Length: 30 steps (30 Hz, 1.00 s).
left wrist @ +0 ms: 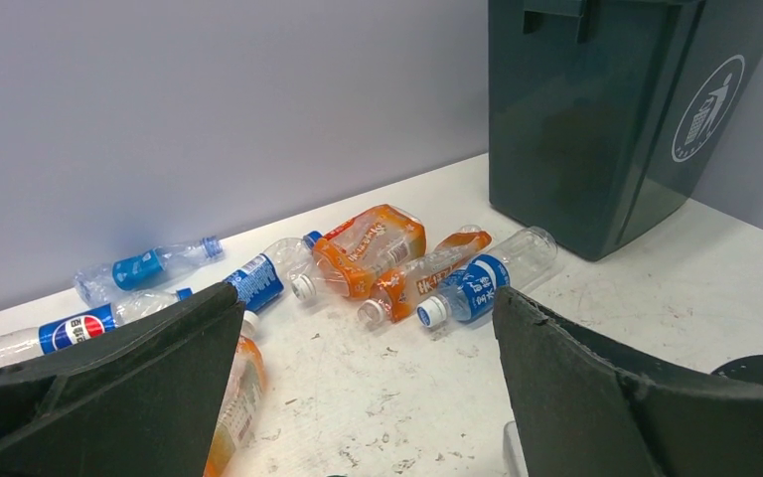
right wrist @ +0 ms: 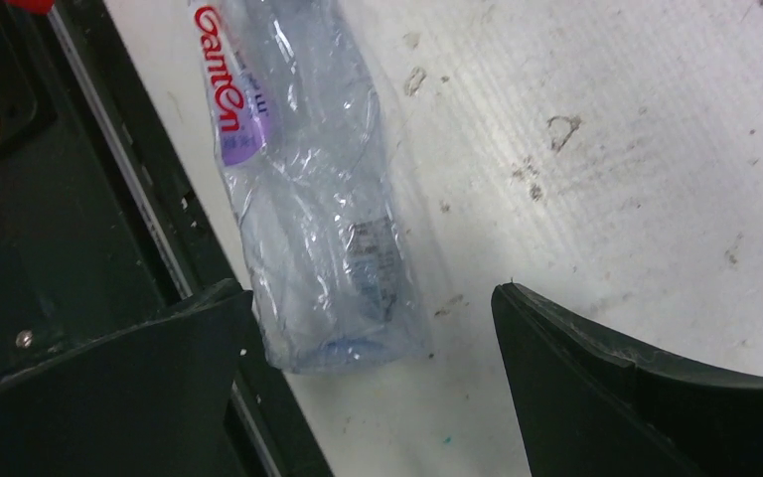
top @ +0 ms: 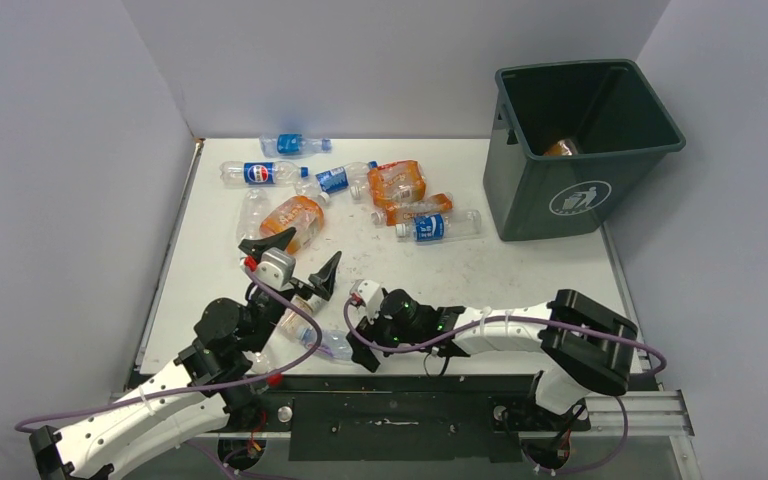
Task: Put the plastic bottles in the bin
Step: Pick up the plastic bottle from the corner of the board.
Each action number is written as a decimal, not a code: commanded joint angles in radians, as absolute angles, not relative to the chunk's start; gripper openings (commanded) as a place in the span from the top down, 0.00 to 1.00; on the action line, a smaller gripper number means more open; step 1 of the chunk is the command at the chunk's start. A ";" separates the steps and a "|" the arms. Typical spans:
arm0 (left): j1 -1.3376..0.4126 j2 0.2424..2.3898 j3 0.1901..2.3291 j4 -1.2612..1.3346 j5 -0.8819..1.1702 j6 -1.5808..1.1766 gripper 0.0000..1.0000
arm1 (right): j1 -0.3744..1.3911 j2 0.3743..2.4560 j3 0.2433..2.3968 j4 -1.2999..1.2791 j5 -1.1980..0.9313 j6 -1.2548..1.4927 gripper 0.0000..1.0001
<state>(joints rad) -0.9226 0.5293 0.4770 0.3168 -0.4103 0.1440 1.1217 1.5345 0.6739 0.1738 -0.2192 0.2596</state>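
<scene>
One orange bottle (top: 561, 148) is in the bin (top: 550, 205); many bottles (top: 295, 220) wait on the desk (top: 530, 275); my left pincer (left wrist: 368, 303) and right pincer (right wrist: 373, 298) gape empty.

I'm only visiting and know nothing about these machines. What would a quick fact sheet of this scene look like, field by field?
bin: dark green bin, upright at the table's far right corner
inside it: one orange bottle visible
outside it: plastic bottles lying in a cluster left of the bin
left tool: left tool open, empty, facing the cluster
right tool: right tool open, straddling the end of a crushed clear bottle at the near edge, not closed on it
</scene>
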 commanded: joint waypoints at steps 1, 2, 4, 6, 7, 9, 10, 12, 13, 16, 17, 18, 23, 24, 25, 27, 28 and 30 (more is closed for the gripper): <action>-0.931 0.523 0.480 0.348 -0.399 0.158 0.04 | 1.123 1.576 0.742 0.251 -0.173 0.221 0.04; -0.932 0.522 0.481 0.347 -0.398 0.157 0.04 | 1.125 1.582 0.742 0.256 -0.173 0.221 0.04; -0.933 0.521 0.482 0.347 -0.394 0.159 0.04 | 1.130 1.593 0.739 0.260 -0.166 0.217 0.04; -0.934 0.519 0.482 0.344 -0.392 0.160 0.04 | 1.138 1.604 0.741 0.251 -0.151 0.207 0.03; -0.934 0.518 0.482 0.345 -0.391 0.160 0.04 | 1.142 1.610 0.741 0.242 -0.143 0.203 0.03; -0.935 0.517 0.483 0.345 -0.387 0.160 0.04 | 1.150 1.621 0.741 0.229 -0.124 0.191 0.02; -0.936 0.517 0.483 0.344 -0.387 0.160 0.04 | 1.155 1.625 0.742 0.222 -0.112 0.185 0.02; -0.937 0.518 0.484 0.341 -0.385 0.160 0.04 | 1.166 1.635 0.746 0.206 -0.073 0.176 0.04; -0.937 0.517 0.485 0.340 -0.384 0.160 0.04 | 1.171 1.638 0.748 0.201 -0.058 0.173 0.06; -0.938 0.518 0.486 0.338 -0.382 0.160 0.04 | 1.182 1.638 0.744 0.205 -0.027 0.172 0.14; -0.939 0.518 0.486 0.337 -0.382 0.160 0.04 | 1.187 1.635 0.742 0.208 -0.018 0.170 0.17; -0.939 0.516 0.486 0.337 -0.383 0.161 0.04 | 1.192 1.631 0.738 0.210 -0.009 0.166 0.21; -0.940 0.517 0.486 0.337 -0.382 0.161 0.04 | 1.209 1.596 0.728 0.192 0.013 0.142 0.35; -0.940 0.518 0.488 0.336 -0.382 0.161 0.04 | 1.211 1.586 0.724 0.189 -0.017 0.130 0.30; -0.940 0.518 0.488 0.335 -0.381 0.161 0.04 | 1.216 1.573 0.714 0.189 -0.028 0.122 0.20; -0.940 0.519 0.488 0.334 -0.379 0.161 0.04 | 1.232 1.547 0.705 0.182 -0.021 0.099 0.06; -0.941 0.519 0.488 0.334 -0.378 0.160 0.04 | 1.242 1.536 0.704 0.178 -0.007 0.083 0.01; -0.940 0.521 0.488 0.336 -0.377 0.159 0.04 | 1.260 1.524 0.714 0.162 0.028 0.049 0.09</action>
<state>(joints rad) -0.9348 0.5255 0.4770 0.3157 -0.3882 0.1471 1.2224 1.5948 0.7067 0.1604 -0.0216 0.1226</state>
